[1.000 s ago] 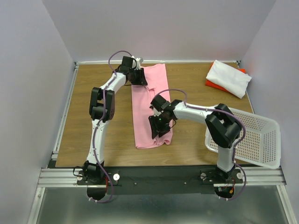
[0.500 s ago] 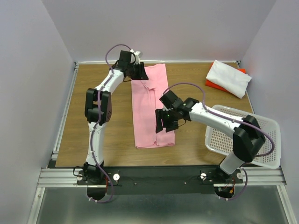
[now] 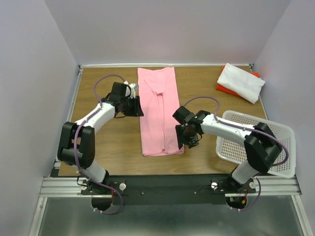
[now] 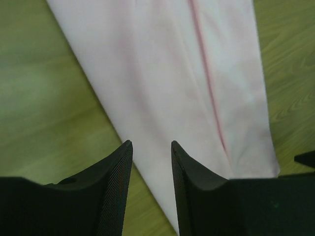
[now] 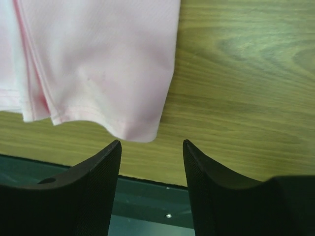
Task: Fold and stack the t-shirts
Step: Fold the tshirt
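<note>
The light pink t-shirt [image 3: 158, 110] lies flat on the table as a long folded strip running from far to near. My left gripper [image 3: 139, 106] is open and empty at the strip's left edge, about halfway along. In the left wrist view [image 4: 150, 145] the pink cloth [image 4: 167, 83] lies under the jaws. My right gripper [image 3: 191, 141] is open and empty just right of the strip's near right corner [image 5: 142, 129], and in the right wrist view [image 5: 151, 143] it hangs over bare wood. The white t-shirt [image 3: 241, 81] lies folded on the orange-red t-shirt [image 3: 221, 89] at the far right.
A white perforated basket [image 3: 275, 147] sits at the near right, by the right arm's elbow. The wooden table [image 3: 103, 142] is walled at the left, back and right. The black rail of the near edge [image 5: 59, 172] shows just below the right gripper.
My left gripper has drawn back from the shirt's far left corner to its left edge at mid length. My right gripper has slid right, off the shirt's near end, onto the wood beside it.
</note>
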Available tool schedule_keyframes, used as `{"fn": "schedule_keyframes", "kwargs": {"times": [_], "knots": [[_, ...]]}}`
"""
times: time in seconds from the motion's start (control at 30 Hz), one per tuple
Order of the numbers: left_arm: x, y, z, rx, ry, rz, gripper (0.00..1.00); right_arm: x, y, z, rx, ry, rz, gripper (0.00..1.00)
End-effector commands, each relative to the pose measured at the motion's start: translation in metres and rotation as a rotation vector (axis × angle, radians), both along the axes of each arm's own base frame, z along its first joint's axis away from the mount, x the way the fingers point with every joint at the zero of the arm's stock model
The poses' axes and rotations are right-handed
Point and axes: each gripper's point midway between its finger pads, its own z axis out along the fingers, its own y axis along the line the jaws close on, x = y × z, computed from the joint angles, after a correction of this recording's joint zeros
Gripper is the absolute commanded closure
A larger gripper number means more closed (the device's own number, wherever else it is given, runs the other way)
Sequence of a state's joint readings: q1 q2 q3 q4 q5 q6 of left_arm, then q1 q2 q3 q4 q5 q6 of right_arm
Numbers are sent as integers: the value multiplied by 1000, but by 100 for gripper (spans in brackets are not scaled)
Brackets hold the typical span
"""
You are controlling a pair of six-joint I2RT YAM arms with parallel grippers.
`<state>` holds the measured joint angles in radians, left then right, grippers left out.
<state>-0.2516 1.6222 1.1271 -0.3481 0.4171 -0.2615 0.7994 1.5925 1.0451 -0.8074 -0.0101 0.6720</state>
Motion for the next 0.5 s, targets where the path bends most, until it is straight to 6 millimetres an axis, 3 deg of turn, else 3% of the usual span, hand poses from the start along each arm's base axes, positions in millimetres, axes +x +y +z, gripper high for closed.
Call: {"fn": "schedule_keyframes", "kwargs": {"times": [0.0,0.17,0.47], "knots": [[-35,7,-21,23,49,30,55,18,-11,-8,-81,-62,5,41],[-67,10,-32,6,87,49,55,22,-11,-16,-74,-53,14,48],[-94,14,-42,9,132,74,54,14,-4,-25,-28,-18,39,56]]}}
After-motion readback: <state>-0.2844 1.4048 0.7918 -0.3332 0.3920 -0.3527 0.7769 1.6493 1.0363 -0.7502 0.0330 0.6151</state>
